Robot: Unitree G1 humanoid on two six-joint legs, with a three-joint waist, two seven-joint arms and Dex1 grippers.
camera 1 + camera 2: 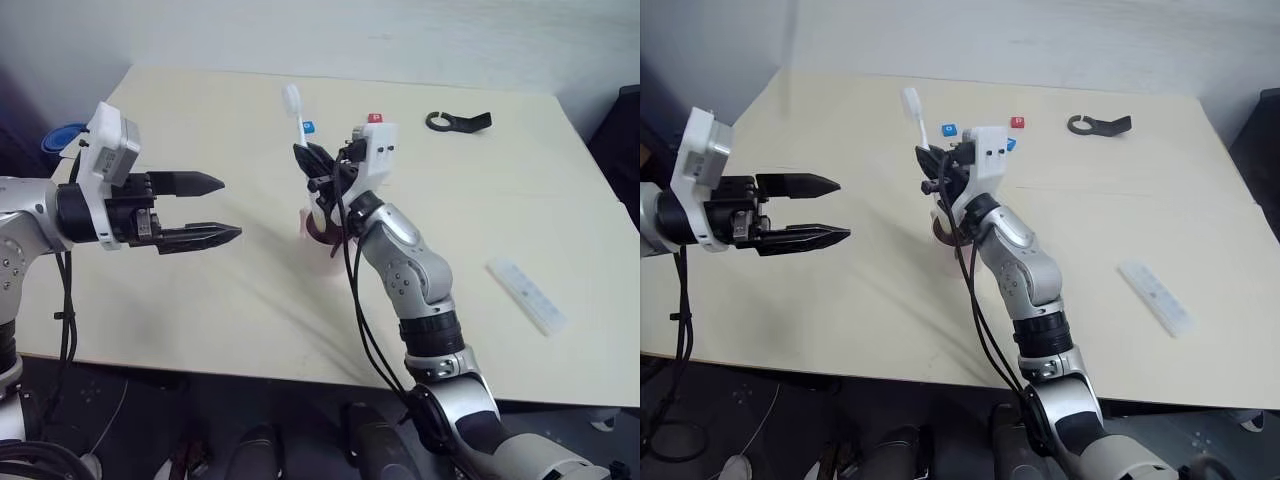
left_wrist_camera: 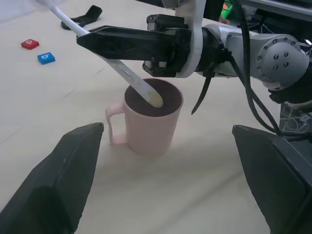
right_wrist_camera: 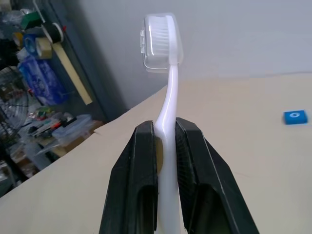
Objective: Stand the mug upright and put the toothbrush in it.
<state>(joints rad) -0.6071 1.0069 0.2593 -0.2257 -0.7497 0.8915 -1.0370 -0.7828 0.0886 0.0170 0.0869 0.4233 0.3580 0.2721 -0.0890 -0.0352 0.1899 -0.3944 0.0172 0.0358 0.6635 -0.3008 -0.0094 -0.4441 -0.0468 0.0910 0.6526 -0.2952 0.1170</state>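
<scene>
Right gripper (image 3: pixel 165 146), clamped on the toothbrush (image 2: pixel 127 75), holds its handle end just over the upright mug (image 2: pixel 148 124); left gripper (image 1: pixel 215 210) gapes alongside.

table (image 1: pixel 200 300) | clear case (image 1: pixel 527 296) | black clip (image 1: pixel 458 122) | red tile (image 1: pixel 375 118) | blue tile (image 1: pixel 308 127)

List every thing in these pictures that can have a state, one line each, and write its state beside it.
mug: upright on the table, mouth up.
toothbrush: gripped at the handle by the right gripper, head up with a clear cap on, tail end over the mug's mouth.
right gripper: shut on the toothbrush.
left gripper: open, holding nothing, beside the mug.
clear case: lying flat on the table.
</scene>
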